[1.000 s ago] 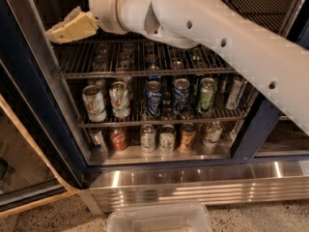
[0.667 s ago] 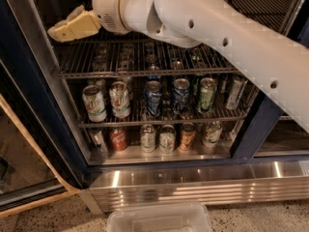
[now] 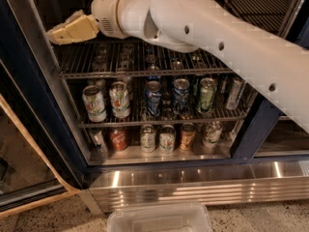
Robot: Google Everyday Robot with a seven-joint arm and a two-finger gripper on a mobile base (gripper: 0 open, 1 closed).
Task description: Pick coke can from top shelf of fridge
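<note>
My gripper (image 3: 62, 33) is inside the fridge (image 3: 34, 105) at the upper left, just above the left end of the top shelf (image 3: 145, 73). This is a grey wire rack with a thicker front rail. My white arm (image 3: 207, 37) crosses the upper part of the view from the right. No coke can shows on the top shelf. The part of the shelf behind my arm and wrist is hidden.
The middle rack holds green-and-white cans (image 3: 94, 103) and blue-and-silver cans (image 3: 153, 96). The lowest rack holds several cans, one red-labelled (image 3: 118, 138). Below are the ribbed steel base panel (image 3: 193, 185) and a clear plastic bin (image 3: 159, 219). The open glass door (image 3: 24, 178) stands at the left.
The gripper has dipped very slightly toward the top shelf. Otherwise the arm and the cans are where they were.
</note>
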